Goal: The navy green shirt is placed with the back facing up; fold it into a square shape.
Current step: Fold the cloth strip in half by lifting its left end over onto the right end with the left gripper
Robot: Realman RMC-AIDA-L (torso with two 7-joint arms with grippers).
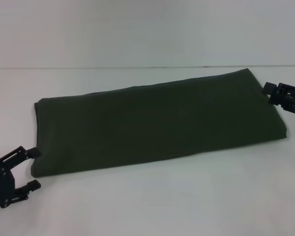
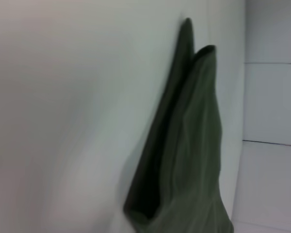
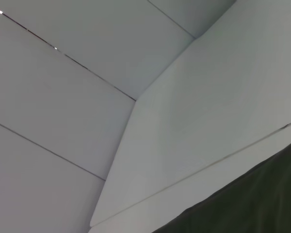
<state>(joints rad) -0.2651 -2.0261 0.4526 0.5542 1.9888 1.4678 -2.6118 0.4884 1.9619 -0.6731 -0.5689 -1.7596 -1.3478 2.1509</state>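
Note:
The navy green shirt [image 1: 157, 123] lies on the white table as a long folded band, plain side up, running from the near left to the far right. My left gripper [image 1: 34, 169] stands open just off the band's near-left corner, its fingers apart and holding nothing. My right gripper [image 1: 271, 94] sits at the far-right end, right beside the cloth's edge. In the left wrist view the shirt [image 2: 194, 145] shows its stacked layers end-on. A dark corner of the shirt [image 3: 262, 204] shows in the right wrist view.
The white table [image 1: 162, 206] stretches in front of the shirt and to both sides. A pale panelled wall [image 1: 147, 29] rises behind the table's far edge.

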